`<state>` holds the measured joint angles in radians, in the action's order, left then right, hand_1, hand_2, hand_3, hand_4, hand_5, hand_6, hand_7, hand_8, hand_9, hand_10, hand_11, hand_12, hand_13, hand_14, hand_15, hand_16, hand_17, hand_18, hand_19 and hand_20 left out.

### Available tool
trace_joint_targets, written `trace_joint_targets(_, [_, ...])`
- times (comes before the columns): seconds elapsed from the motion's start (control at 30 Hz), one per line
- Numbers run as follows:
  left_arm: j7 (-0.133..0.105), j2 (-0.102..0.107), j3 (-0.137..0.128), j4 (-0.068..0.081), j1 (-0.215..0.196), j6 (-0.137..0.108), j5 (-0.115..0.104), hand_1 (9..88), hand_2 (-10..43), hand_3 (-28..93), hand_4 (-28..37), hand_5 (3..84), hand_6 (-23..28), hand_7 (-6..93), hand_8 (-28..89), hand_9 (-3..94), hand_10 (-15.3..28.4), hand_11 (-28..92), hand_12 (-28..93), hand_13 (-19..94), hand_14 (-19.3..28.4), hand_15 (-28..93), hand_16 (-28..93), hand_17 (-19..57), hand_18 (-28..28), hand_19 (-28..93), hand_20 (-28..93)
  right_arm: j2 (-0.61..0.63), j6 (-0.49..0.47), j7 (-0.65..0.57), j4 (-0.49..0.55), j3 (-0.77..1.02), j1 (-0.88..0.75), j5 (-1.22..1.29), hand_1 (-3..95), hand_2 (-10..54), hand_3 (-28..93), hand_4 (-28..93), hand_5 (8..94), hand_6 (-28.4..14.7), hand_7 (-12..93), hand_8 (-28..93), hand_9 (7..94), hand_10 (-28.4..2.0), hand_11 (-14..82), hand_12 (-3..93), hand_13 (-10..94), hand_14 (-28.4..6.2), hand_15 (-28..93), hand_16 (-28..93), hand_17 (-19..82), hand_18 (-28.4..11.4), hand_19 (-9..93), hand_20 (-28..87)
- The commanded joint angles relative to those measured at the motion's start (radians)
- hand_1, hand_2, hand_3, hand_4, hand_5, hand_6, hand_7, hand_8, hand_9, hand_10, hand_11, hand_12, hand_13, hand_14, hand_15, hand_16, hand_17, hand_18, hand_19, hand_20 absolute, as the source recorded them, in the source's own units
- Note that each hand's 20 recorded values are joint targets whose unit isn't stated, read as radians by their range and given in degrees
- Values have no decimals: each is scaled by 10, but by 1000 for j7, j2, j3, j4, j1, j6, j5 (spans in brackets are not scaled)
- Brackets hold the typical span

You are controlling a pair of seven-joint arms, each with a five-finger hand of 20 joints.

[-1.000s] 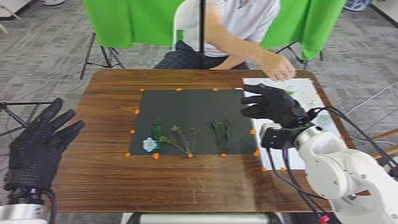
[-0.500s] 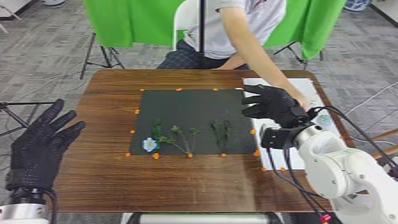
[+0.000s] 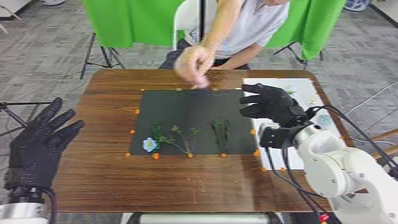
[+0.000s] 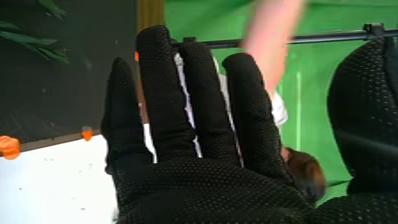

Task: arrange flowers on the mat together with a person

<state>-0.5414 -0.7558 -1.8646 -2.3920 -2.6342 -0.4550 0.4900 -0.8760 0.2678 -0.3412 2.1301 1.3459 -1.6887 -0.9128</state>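
The robot's right hand [image 3: 274, 105] is above the seam between the dark mat [image 3: 182, 107] and the white sheet; its fingers [image 4: 209, 100] stand straight in the right wrist view, holding nothing. Out past the table's left edge is the left hand [image 3: 40, 145], fingers spread. On the mat's near half lie a light blue flower [image 3: 149, 145] with a green sprig [image 3: 159, 131], a branching stem [image 3: 185, 140] and slim green stems [image 3: 221, 134]. A person's hand [image 3: 194, 67] is over the mat's far edge, too blurred to tell what it holds.
The white sheet [image 3: 282, 156] runs along the table's right side, with pale green pieces [image 3: 290, 89] at its far end and more [image 3: 323, 121] beside the right wrist. Orange markers [image 3: 155, 156] line the mat's edge.
The person's hand was over the white sheet's far end, then reached down behind the robot's right hand, and has now swung left to the mat's far edge. Both robot hands kept still.
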Motion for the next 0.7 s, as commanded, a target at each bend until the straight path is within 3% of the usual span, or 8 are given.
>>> trace_joint_targets(0.03, [-3,2,5,-3,-12,-3,-7,203,71,751,-253,312,45,94,-83,287,141,162,122,191,211,431,-41,-98,187,365,149,-9,-3,4,-3,-4,6,4,297,-64,697,-262,523,10,161,-131,563,-162,165,147,488,-177,428,115,138,-252,569,139])
trace_joint_targets(0.07, [-14,9,5,-3,-17,-6,-14,203,71,751,-253,312,45,94,-83,287,141,162,121,191,211,431,-41,-98,187,365,149,-8,-3,6,-4,-6,8,4,297,-64,697,-262,523,10,160,-131,563,-162,164,147,488,-177,428,115,138,-252,569,139])
trace_joint_targets(0.1, [-6,5,5,-4,-14,-3,-8,204,71,751,-253,312,45,94,-83,287,141,162,121,191,211,431,-41,-98,187,364,149,-6,-1,5,-2,-4,4,1,297,-63,698,-262,523,10,160,-130,563,-162,164,147,488,-177,427,115,137,-253,569,139])
trace_joint_targets(0.23, [-20,12,6,-5,-20,-8,-15,203,71,753,-254,311,45,94,-83,287,140,161,122,191,210,431,-41,-98,187,365,149,-11,-8,3,-5,-6,10,0,298,-64,698,-262,522,10,160,-130,563,-160,164,147,489,-178,428,116,137,-253,568,140])
trace_joint_targets(0.33, [-1,0,6,-4,-9,-2,-2,203,71,753,-253,311,45,95,-83,287,141,161,121,191,210,431,-41,-98,187,365,149,-13,-10,4,-4,-1,5,3,298,-64,698,-263,523,11,160,-130,563,-160,165,147,489,-178,427,116,136,-253,568,140])
trace_joint_targets(0.5, [-10,3,8,-4,-14,-2,-6,204,73,752,-253,311,46,95,-83,286,141,160,121,191,211,431,-41,-98,188,365,149,-10,-11,8,-4,-3,5,1,296,-64,700,-262,524,12,162,-130,563,-161,163,147,488,-178,426,116,135,-254,568,141])
trace_joint_targets(0.63, [9,-10,9,-4,-5,10,12,204,72,753,-252,311,46,95,-83,287,141,161,122,192,211,431,-41,-99,188,365,149,-11,-11,6,-6,-5,7,1,297,-64,699,-263,524,12,161,-131,563,-161,164,147,488,-178,426,117,135,-254,568,142])
trace_joint_targets(0.7, [9,-13,10,-4,-4,10,10,204,72,753,-252,311,46,96,-83,287,140,162,122,192,210,431,-41,-99,188,366,149,-15,-14,3,-7,-5,10,0,297,-65,699,-263,523,11,161,-131,563,-161,164,147,488,-178,426,117,135,-254,567,142])
